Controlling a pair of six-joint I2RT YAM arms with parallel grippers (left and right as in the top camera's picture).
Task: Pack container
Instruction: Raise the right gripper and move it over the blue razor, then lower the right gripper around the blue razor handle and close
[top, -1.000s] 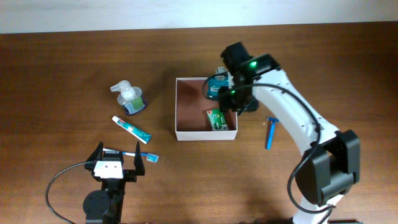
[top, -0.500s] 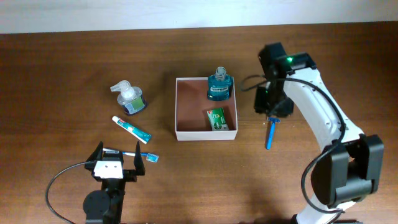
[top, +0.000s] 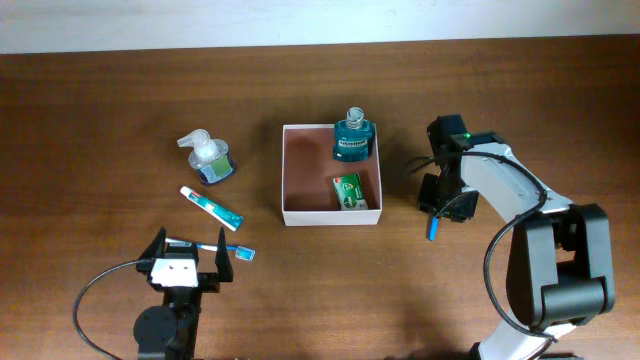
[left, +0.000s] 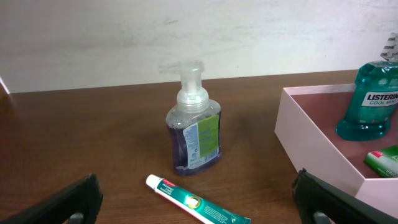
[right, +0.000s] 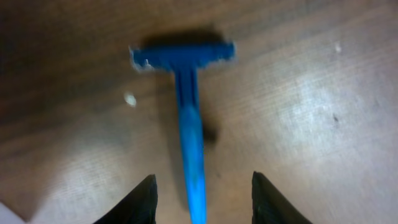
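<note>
"LISTERIN…" and "COOL MIN…" on the teal mouthwash bottle's (left: 375, 99) label, at the frame edge.

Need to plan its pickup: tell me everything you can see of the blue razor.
The razor is all blue, plastic-looking: a wide head across a slim straight handle. It lies flat on the wooden table, right of the container. The right gripper hangs over its handle, jaws open on either side, not touching it.
</note>
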